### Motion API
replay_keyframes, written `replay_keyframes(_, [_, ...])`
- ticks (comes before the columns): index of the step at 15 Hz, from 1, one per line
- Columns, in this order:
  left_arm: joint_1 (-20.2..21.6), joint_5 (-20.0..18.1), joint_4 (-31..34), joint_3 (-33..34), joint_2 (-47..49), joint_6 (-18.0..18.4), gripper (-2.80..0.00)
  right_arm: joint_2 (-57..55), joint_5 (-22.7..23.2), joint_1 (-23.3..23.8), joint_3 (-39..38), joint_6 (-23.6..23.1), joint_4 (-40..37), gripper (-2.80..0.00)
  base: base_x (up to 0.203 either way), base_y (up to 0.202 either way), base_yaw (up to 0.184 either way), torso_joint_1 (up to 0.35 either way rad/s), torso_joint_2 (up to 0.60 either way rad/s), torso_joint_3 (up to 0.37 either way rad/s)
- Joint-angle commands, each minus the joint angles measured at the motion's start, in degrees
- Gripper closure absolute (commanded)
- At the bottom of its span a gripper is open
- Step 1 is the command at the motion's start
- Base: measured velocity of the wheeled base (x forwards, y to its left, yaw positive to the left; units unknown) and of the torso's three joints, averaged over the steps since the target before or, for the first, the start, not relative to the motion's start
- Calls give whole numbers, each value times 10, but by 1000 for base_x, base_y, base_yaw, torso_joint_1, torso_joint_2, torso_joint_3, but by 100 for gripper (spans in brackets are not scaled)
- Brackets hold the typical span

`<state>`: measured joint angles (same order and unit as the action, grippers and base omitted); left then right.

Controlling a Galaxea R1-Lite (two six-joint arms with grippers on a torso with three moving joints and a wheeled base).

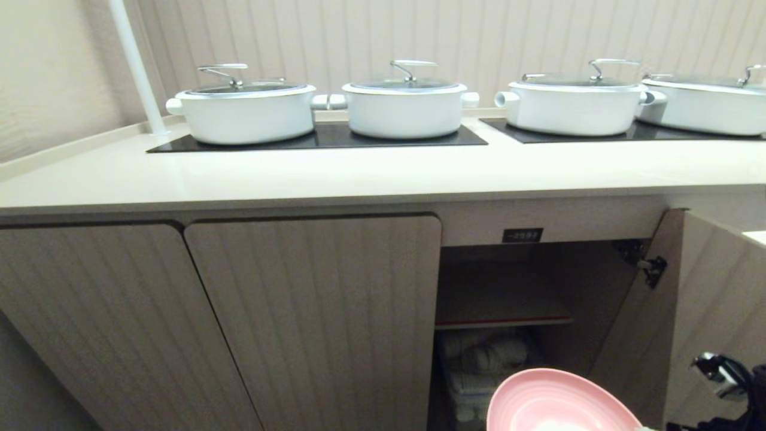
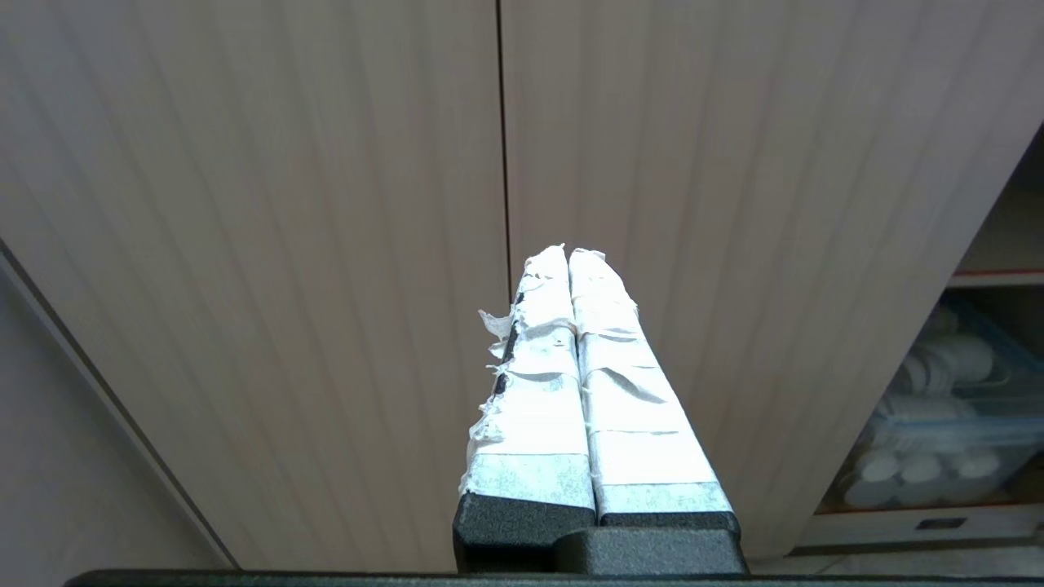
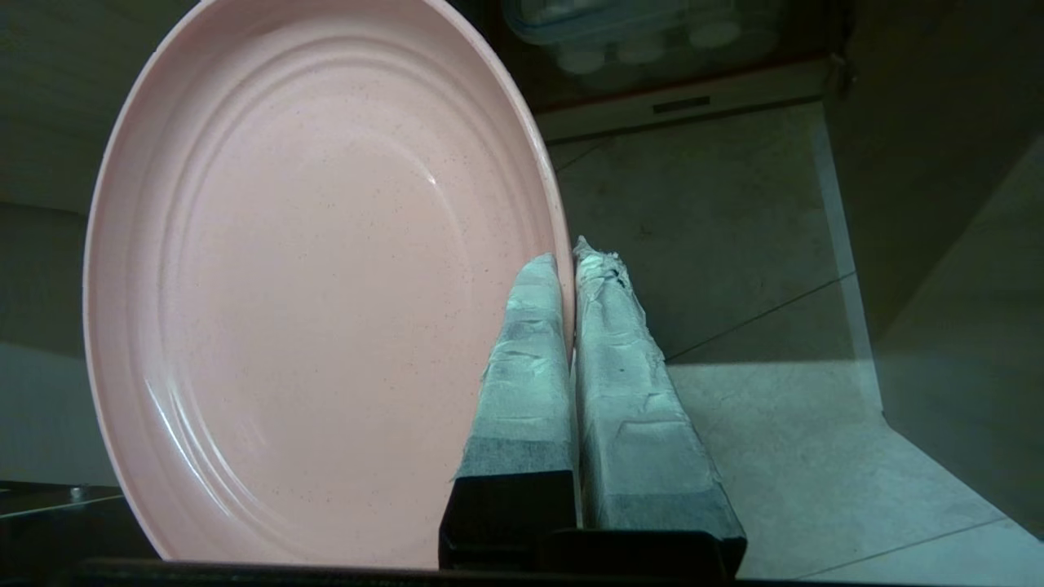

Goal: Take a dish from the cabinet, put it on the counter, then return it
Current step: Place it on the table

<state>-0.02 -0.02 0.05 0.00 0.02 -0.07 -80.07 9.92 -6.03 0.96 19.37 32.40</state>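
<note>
Right gripper (image 3: 568,259) clamped on dish (image 3: 326,277) rim, dish low before open cabinet (image 1: 508,287). Left gripper (image 2: 568,254) clenched, empty, facing closed doors (image 2: 326,204). Judgement: raise dish level, clear counter (image 1: 359,173) edge, land near pots (image 1: 406,99), not on hob (image 1: 323,139).

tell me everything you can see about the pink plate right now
The dish is a round, shallow, matte pink plate with faint speckles, concentric rings and a low rim. It looks like plastic or melamine. The right end effector is shut on its rim, holding it in the air, inner face to the head camera, before the open cabinet and below the counter.
</note>
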Motion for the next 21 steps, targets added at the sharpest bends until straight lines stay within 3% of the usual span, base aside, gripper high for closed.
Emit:
replay_keyframes(1, [0, 0, 0, 0, 0, 0, 0, -1, 1, 0, 1, 1, 2, 0, 0, 0, 0, 194, -473, -290])
replay_keyframes(21, [0, 0, 0, 0, 0, 0, 0, -4, 1, -10, 12, 1, -1, 0, 0, 0, 0, 242, -539, -293])
